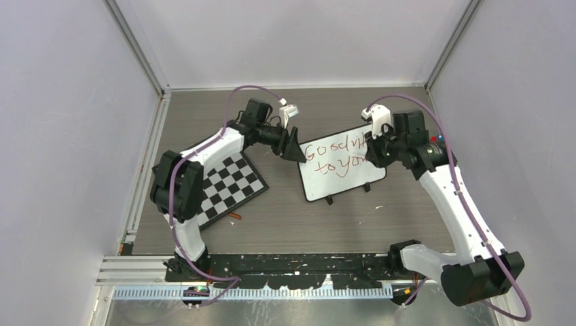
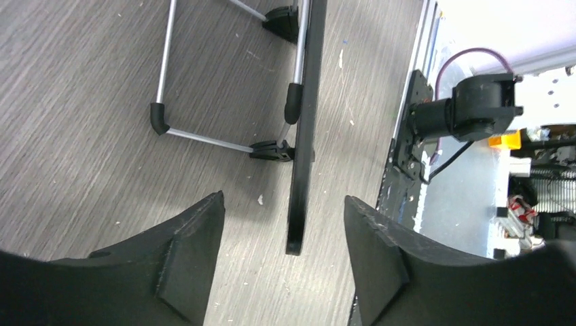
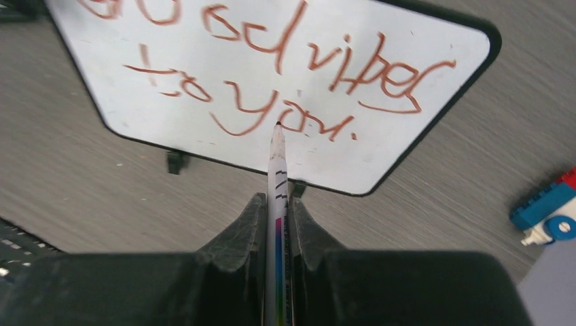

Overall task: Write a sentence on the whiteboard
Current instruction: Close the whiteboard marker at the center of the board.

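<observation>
The whiteboard (image 1: 339,178) stands propped on the grey table, and the sentence (image 1: 333,155) on it, in red-brown marker, reads "Good vibes to you." (image 3: 272,81). My left gripper (image 1: 297,146) is open at the board's left side. In the left wrist view the board's thin black edge (image 2: 303,136) runs between the spread fingers of the left gripper (image 2: 284,202) and touches neither. My right gripper (image 3: 276,204) is shut on a white marker (image 3: 278,170), whose tip points at the word "you". Whether the tip touches the board I cannot tell. From above, the right gripper (image 1: 375,146) covers the board's right end.
A black-and-white checkerboard (image 1: 231,187) lies left of the whiteboard, with a small red object (image 1: 234,216) by its near corner. The board's wire stand (image 2: 204,136) sticks out behind it. A blue and red toy block (image 3: 547,210) lies to the right. Walls enclose the table on three sides.
</observation>
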Controlling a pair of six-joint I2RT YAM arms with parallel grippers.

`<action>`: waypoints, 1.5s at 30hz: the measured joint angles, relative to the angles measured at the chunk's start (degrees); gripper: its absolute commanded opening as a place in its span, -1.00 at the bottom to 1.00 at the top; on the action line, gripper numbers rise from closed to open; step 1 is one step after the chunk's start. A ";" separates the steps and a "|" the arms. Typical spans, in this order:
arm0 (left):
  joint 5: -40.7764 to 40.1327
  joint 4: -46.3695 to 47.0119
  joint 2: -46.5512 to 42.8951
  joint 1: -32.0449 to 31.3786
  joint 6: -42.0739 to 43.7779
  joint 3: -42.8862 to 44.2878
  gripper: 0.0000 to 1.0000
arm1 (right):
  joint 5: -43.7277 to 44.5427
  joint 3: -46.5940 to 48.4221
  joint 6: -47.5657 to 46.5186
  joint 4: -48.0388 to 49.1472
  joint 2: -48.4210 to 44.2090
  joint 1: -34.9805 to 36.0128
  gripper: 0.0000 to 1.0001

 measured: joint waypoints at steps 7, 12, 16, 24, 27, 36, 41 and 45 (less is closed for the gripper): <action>0.02 -10.29 -6.29 5.31 5.01 3.67 0.49 | -10.78 3.85 3.39 -3.43 -2.73 0.00 -0.99; -1.53 -25.99 -16.74 16.20 19.10 3.56 0.41 | -17.03 2.73 6.34 -3.58 -2.47 0.35 -0.99; -7.28 -38.36 -26.36 20.06 34.97 -2.40 0.35 | -20.74 0.70 8.00 -3.17 -2.36 0.39 -1.00; -18.08 -47.01 -39.80 16.85 58.01 -25.70 0.20 | -24.55 -2.45 10.84 -1.25 -2.36 0.44 -1.00; -22.95 -45.29 -41.38 11.43 63.45 -32.70 0.14 | -25.22 -2.80 11.82 0.00 -2.36 0.44 -0.99; -26.60 -38.29 -38.40 6.99 75.87 -37.48 0.10 | -25.66 -3.23 13.27 0.76 -2.36 0.44 -0.99; -26.40 -35.36 -34.36 6.08 79.71 -37.22 -0.01 | -25.64 -3.23 13.29 0.76 -2.32 0.44 -0.99; -27.19 -34.27 -32.39 5.31 82.60 -37.27 -0.07 | -25.62 -3.23 13.27 0.72 -2.32 0.44 -0.99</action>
